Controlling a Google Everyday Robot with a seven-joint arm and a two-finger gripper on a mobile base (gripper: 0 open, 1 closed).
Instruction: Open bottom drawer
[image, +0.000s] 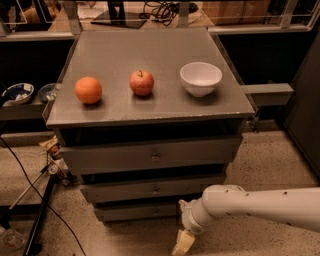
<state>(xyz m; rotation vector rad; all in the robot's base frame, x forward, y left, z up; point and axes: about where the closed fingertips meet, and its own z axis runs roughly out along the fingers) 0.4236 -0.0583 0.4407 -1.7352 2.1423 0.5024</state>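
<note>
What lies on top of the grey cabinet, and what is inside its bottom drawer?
On the cabinet top: an orange, an apple and a white bowl. The bottom drawer is shut, so its inside is hidden. The gripper hangs low near its right end.

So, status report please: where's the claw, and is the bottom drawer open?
Claw low near the floor, in front of the bottom drawer, at its right end. Drawer looks shut. Orange, apple, bowl on top, not in the way.

Robot lab: trailing cables (162, 9), speckled floor (270, 160), grey cabinet (150, 45), gripper (183, 243) low beside the bottom drawer (135, 212)
</note>
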